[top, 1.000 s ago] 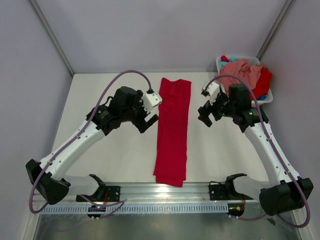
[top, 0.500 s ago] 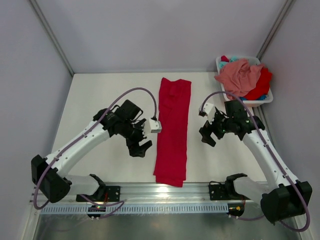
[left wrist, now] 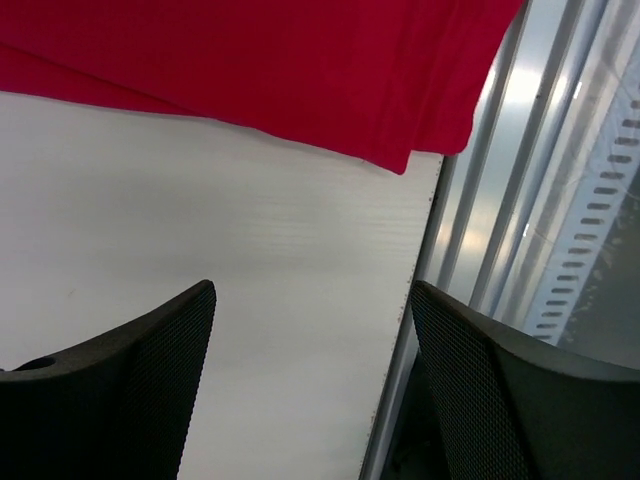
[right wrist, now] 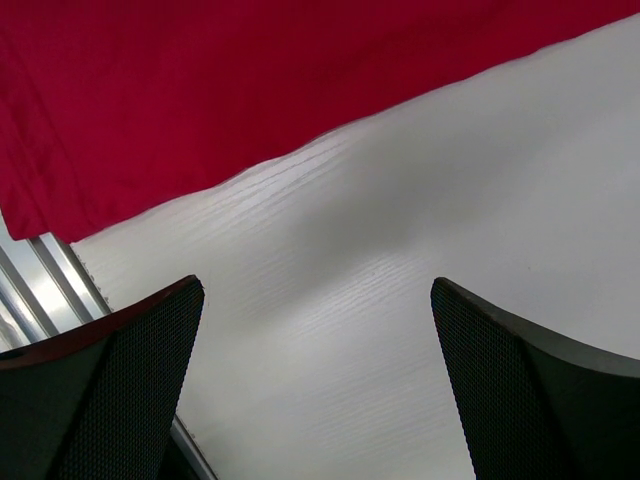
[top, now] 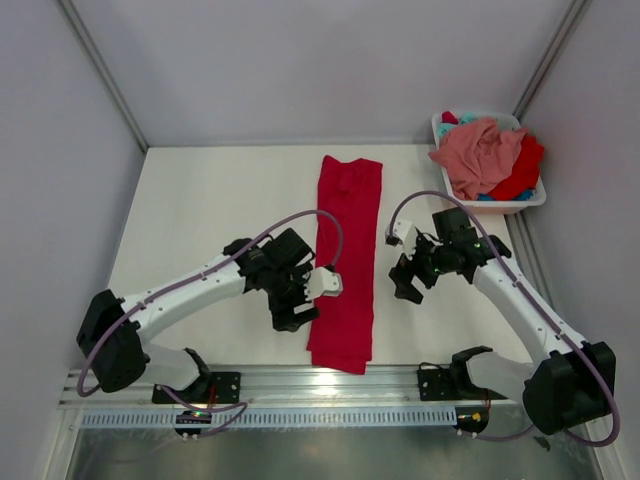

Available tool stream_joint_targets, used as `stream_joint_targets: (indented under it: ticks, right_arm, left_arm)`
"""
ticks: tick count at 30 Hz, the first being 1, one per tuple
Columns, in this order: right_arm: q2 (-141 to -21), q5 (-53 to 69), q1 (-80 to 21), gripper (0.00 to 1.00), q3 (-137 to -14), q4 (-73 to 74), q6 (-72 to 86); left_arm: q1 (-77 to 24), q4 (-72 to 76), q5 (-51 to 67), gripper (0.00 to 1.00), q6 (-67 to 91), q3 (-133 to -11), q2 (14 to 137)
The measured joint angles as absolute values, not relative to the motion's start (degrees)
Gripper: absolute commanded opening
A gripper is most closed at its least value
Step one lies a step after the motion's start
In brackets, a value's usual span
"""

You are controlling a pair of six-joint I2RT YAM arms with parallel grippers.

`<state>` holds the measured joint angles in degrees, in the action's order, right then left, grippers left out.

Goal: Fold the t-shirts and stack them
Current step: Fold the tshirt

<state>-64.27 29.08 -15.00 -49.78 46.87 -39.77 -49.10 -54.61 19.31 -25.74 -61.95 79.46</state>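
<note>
Top external: both arms have swung down to the near end of the red t-shirt (top: 345, 265) lying on the table (top: 200, 200); left hand (top: 298, 316) and right hand (top: 404, 284) flank it. Left wrist: open, empty, hem corner ahead. Right wrist: open, empty. A hem grasp looks next.

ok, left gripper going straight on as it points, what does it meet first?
The left gripper would probably meet bare table, just short of the near corner of the red t-shirt; depth is unclear.
</note>
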Motion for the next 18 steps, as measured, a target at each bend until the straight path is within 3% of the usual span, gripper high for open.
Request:
stream_joint_targets:
  ticks: [9, 18]
  right_arm:
    - [-63.9, 24.6, -16.8, 0.99, -47.03, 39.48, -36.07]
    - [-66.59, 12.49, -16.82, 0.99, -46.65, 31.07, -32.23]
  left_arm:
    - [-54.72, -43.07, 6.2, 0.79, -22.48, -56.05, 74.7]
    - [-63.0, -43.05, 5.91, 0.79, -22.87, -57.41, 77.08]
